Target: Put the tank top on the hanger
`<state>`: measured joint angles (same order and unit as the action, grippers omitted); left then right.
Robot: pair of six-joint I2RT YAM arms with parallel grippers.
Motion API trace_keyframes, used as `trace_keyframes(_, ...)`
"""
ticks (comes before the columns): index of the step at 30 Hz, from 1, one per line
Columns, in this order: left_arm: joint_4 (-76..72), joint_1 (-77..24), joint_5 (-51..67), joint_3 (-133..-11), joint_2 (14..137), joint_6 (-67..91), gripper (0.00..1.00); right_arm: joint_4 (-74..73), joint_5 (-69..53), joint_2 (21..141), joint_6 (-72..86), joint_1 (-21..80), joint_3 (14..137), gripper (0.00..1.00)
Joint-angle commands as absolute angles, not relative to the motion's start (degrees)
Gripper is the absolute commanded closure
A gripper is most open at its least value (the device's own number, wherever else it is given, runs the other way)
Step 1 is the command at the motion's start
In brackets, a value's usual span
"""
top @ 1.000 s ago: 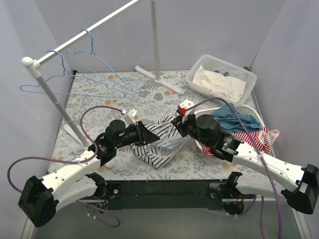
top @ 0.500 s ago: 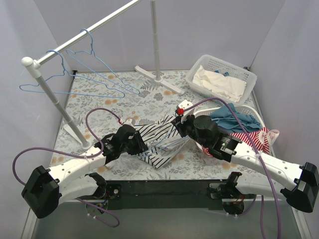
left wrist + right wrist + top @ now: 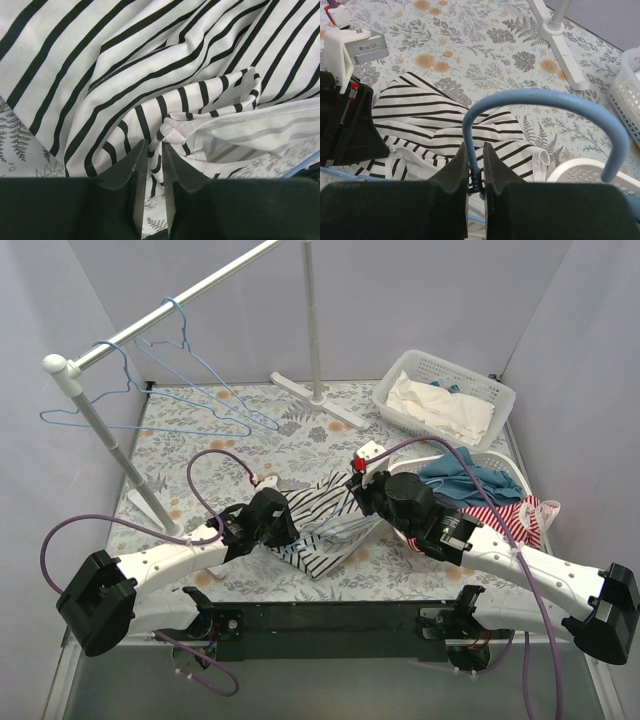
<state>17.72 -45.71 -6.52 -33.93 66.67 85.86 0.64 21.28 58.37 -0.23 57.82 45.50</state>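
The tank top point(image 3: 318, 530), white with black stripes, lies crumpled on the floral table between my arms. My left gripper point(image 3: 284, 524) is at its left edge. In the left wrist view the jaws point(image 3: 154, 150) are nearly closed, with a fold of the striped fabric point(image 3: 150, 100) pinched between them. My right gripper point(image 3: 362, 504) is at the top's right edge, shut on the twisted neck of a light-blue hanger point(image 3: 545, 100). Its hook curves up over the fingers. Part of the hanger's wire frame point(image 3: 345, 527) lies on or in the top.
A clothes rail point(image 3: 190, 288) at the back left carries two more light-blue hangers point(image 3: 160, 410). Its foot point(image 3: 320, 400) stands at the back centre. A white basket point(image 3: 445, 400) holds white cloth. A second basket point(image 3: 500, 465) holds a teal cloth and a red-and-white striped garment.
My left gripper was slightly open a second ago. It has moved down onto the tank top's edge and closed on the fabric. The right gripper has barely moved with the hanger.
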Motion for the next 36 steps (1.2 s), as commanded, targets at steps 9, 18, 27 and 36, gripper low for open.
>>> trace_keyframes(9, 18.89, -46.58, -7.39, -35.51, 60.65, 83.23, 1.0, 0.44, 34.97, 58.8, 1.76, 58.18, 49.57, 0.99)
trace_keyframes(18, 24.07, -46.58, -6.77, -36.73, 54.41, 82.88, 1.0, 0.09, 40.95, 60.73, 2.02, 58.18, 51.5, 0.99)
trace_keyframes(27, 27.33, -46.58, -4.22, -37.18, 48.87, 80.51, 1.0, -2.9, 45.79, 62.75, 2.9, 58.18, 54.32, 0.99)
trace_keyframes(36, 28.12, -46.58, -5.53, -42.27, 47.2, 79.98, 1.0, -3.43, 40.88, 62.32, 1.24, 58.45, 54.93, 0.99)
